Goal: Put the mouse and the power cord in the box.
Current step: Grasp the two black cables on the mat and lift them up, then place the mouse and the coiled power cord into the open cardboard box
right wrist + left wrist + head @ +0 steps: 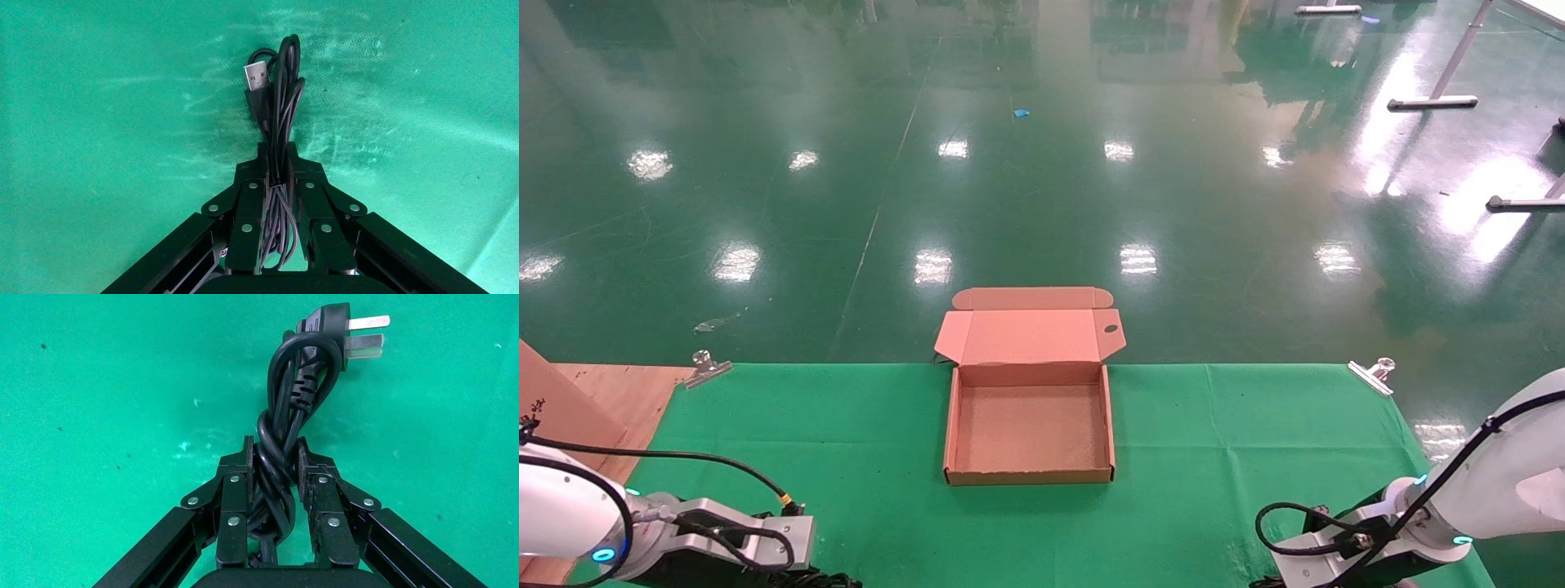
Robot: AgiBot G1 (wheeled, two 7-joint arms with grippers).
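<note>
The stiff, twisted power cord is clamped mid-bundle in the left gripper; the right gripper is closed on the mouse's limp, light cable.

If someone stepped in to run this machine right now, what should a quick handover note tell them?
Left gripper: shut on the power cord, plug end sticking out past the fingers.
Right gripper: shut on the mouse cable; the mouse body is not in view.
The box sits open mid-table on the green cloth, nothing inside.
Done: both items gripped.
Left: carry both into the box and release.
</note>
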